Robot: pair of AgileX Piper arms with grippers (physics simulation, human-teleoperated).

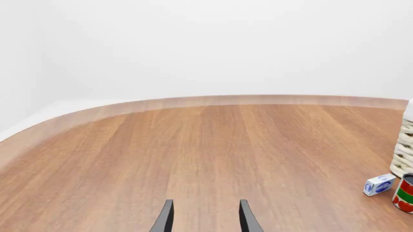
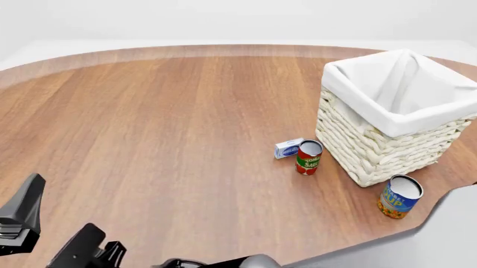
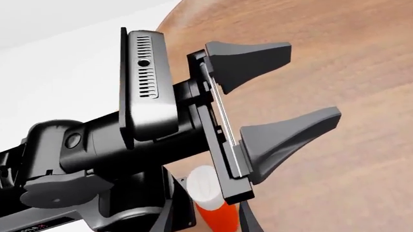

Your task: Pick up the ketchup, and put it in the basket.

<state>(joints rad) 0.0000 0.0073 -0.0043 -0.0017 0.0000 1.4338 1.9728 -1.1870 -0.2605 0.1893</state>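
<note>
The ketchup (image 3: 218, 216), a red-orange bottle with a white cap, shows only in the right wrist view, upright beside my right gripper, near the base of one finger. My right gripper (image 3: 205, 207) looks open; its other finger is hard to make out. The ketchup is out of the front view. The basket (image 2: 372, 146), cream wicker with white lining, stands at the right of the table and its edge shows in the left wrist view (image 1: 404, 150). My left gripper (image 1: 205, 204) is open and empty, low at the near left (image 2: 61, 205) (image 3: 315, 79).
A small red-and-green tomato sauce can (image 2: 308, 157) (image 1: 405, 194) and a blue-and-white box (image 2: 287, 148) (image 1: 379, 184) stand just left of the basket. A blue soup can (image 2: 399, 196) stands in front of it, near the table's front edge. The left arm crosses the right wrist view.
</note>
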